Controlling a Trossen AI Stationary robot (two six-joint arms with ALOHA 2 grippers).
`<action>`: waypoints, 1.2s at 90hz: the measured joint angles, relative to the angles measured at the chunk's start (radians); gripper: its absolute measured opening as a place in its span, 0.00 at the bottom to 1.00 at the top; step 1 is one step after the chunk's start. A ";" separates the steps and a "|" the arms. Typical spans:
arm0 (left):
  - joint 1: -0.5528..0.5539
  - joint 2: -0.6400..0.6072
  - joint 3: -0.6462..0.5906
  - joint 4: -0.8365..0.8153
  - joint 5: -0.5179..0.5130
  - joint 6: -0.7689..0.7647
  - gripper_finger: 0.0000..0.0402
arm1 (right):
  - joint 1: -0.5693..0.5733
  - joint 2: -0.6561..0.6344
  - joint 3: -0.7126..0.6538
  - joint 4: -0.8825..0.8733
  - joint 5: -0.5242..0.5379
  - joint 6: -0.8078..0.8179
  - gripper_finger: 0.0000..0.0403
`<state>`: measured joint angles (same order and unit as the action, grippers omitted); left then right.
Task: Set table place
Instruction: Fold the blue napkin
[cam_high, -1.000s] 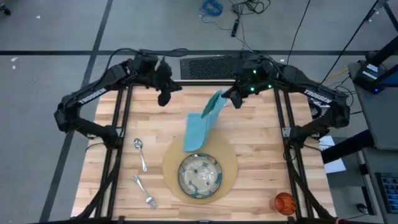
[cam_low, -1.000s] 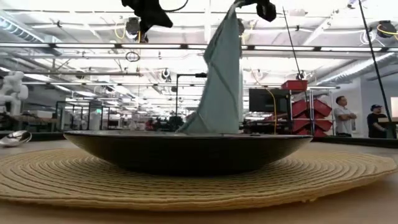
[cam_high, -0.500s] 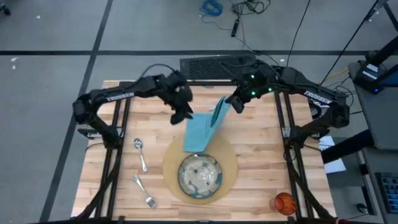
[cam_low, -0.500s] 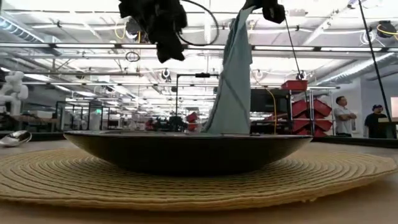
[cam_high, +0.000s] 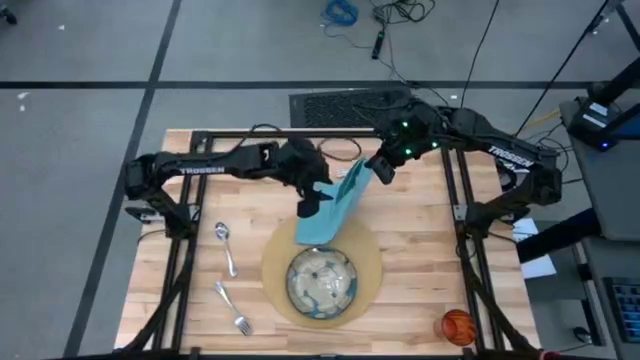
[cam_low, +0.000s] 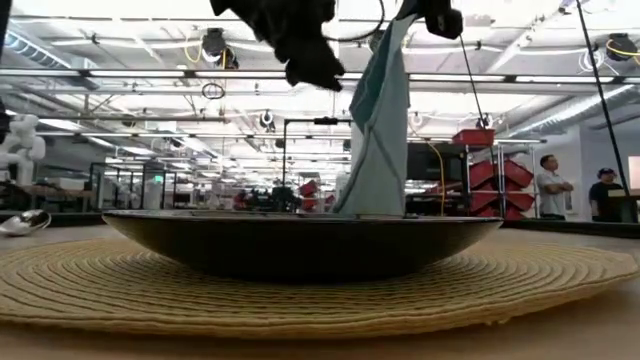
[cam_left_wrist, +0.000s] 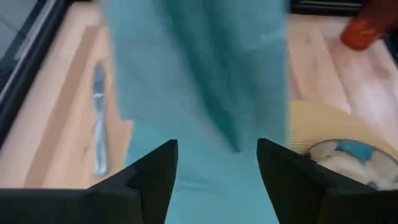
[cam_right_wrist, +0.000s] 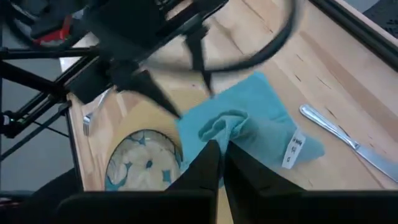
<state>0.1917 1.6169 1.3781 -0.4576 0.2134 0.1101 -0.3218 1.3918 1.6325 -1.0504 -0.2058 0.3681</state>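
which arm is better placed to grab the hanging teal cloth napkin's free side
Left. The left gripper hangs open right beside the teal cloth napkin, fingers facing the cloth, while the right gripper is shut on its upper corner.

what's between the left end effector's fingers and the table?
The napkin: in the left wrist view it hangs just past the open left end effector; the right end effector holds it up.
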 joint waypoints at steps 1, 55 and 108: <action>-0.002 0.000 0.000 0.001 -0.003 0.000 0.51 | 0.000 0.000 0.000 0.000 0.000 -0.002 0.00; -0.045 0.117 0.001 0.092 -0.089 -0.131 0.51 | 0.000 0.000 0.000 -0.008 0.001 -0.019 0.00; -0.077 0.132 0.001 0.121 -0.231 -0.215 0.51 | -0.006 0.000 -0.001 -0.035 0.053 -0.016 0.00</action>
<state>0.1144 1.7485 1.3788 -0.3365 -0.0173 -0.1050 -0.3278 1.3914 1.6318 -1.0854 -0.1532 0.3522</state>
